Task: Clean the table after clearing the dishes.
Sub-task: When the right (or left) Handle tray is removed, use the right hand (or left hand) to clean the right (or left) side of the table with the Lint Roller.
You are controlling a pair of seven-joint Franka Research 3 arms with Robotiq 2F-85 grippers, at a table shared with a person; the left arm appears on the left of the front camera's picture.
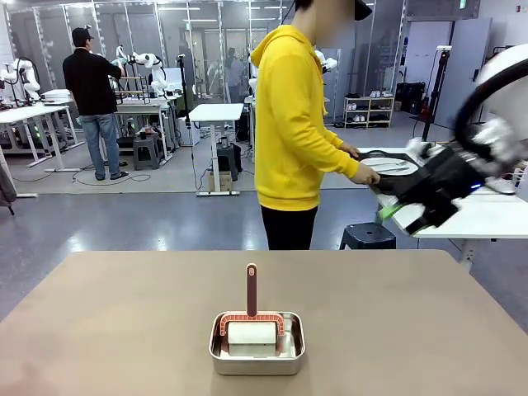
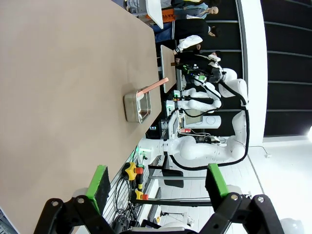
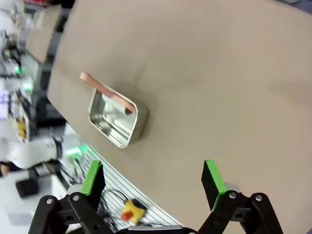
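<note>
Both pairs of jaws stand wide apart, holding nothing. The right gripper (image 3: 152,178) hangs above the table (image 3: 219,73), and the left gripper (image 2: 157,181) is near its edge. The dishes (image 1: 392,165) are off the table, with the person (image 1: 293,124) at a side table well beyond either gripper. The next step is probably lifting the scrubber (image 1: 252,326) from the pan (image 3: 117,117), ahead and left of the right jaws. The jaws should straddle the slim, smooth upright handle and draw it straight up, clear of the shiny, round-cornered steel rim. The tabletop is flat, matte tan.
</note>
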